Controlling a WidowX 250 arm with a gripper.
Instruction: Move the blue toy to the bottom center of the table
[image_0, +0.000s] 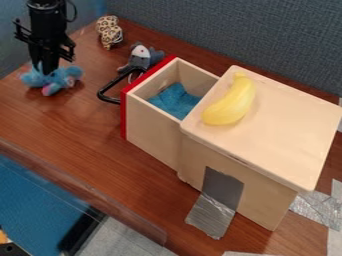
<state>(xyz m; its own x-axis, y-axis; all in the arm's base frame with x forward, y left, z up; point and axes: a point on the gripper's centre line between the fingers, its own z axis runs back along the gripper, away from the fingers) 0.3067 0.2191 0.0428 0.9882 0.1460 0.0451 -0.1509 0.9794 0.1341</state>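
Carrying the blue toy (50, 81) from here seems to me the next work, but first the hold must be sure. The toy lies at the upper left of the bench (80, 125), and the claw (45, 71) is directly at its top. Whether the claw is open or already gripping the toy, I cannot tell from this view. If it has caught only a bit of the soft plush, the toy may slip out during the lifting, or turn and hang from one limb

The way to the bottom centre has also its dangers. The black handle (109, 95) stands out from the red front (124, 115) of the open drawer (150, 134), so a low path that goes too much to the right could hook the toy on it, or push the drawer. Going too far the other way, the toy could meet the clear panel (127, 227) along the near edge, or fall over it. Near the goal, the silver tape (212, 217) hangs from the wooden box (260, 197); a careless release there could leave the toy leaning on it
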